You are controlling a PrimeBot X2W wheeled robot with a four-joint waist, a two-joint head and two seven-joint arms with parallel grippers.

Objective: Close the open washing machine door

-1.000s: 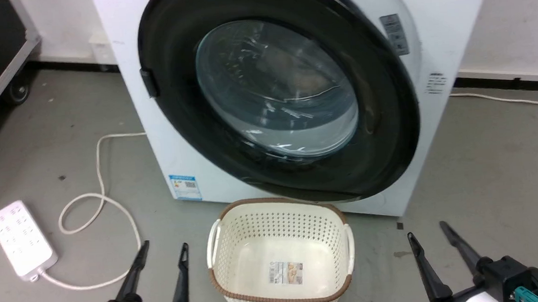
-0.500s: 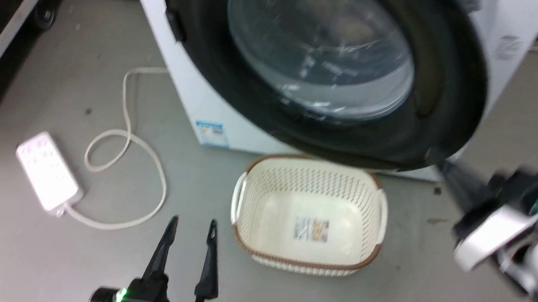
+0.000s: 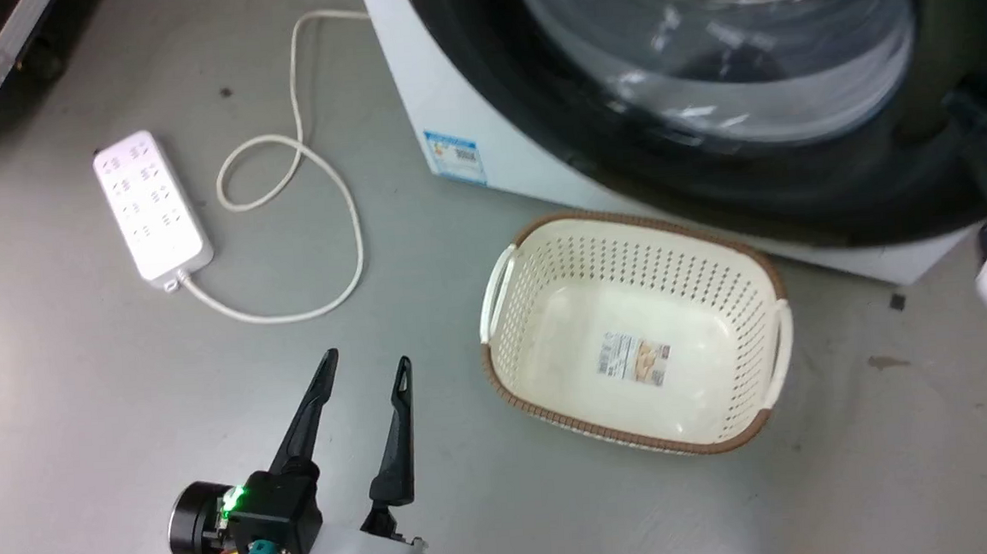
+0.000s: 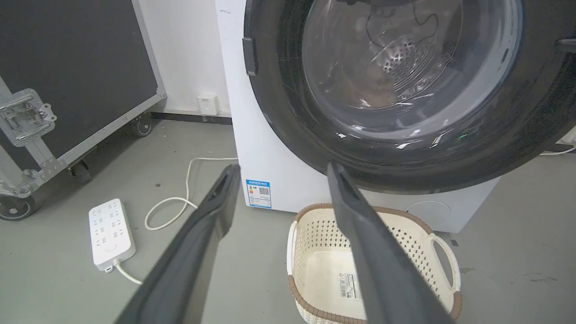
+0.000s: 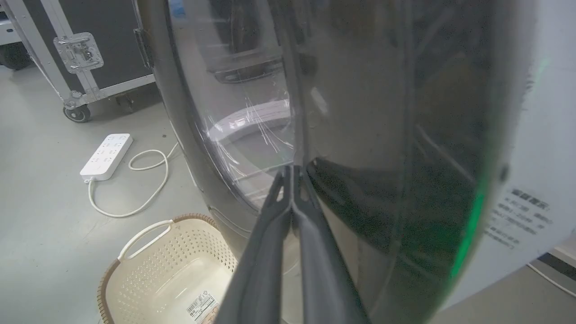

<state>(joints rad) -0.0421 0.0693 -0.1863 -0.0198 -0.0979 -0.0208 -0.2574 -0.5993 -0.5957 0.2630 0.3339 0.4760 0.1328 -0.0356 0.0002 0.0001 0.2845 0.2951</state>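
Note:
The washing machine door (image 3: 710, 169), a round black frame around a bulging clear window, covers the front of the white washing machine (image 3: 440, 100). My right gripper (image 3: 963, 115) is shut, with nothing between its fingers. Its tips rest against the door's lower right frame. In the right wrist view the shut right gripper (image 5: 292, 170) touches the door (image 5: 360, 112) at the window's edge, with the washing machine (image 5: 531, 157) behind. My left gripper (image 3: 364, 362) hangs open over the floor, left of the door. The left wrist view has the open left gripper (image 4: 281, 173) facing the door (image 4: 288, 117).
A cream perforated basket (image 3: 503, 293) sits on the floor right below the door. A white power strip (image 3: 151, 208) and its looped cord (image 3: 345, 226) lie to the left. A black wheeled case (image 4: 67, 67) stands at the far left.
The head camera has tilted down and turned, so the whole picture has shifted. My right gripper has shut and moved from the lower right to the door's frame. The left gripper stays open.

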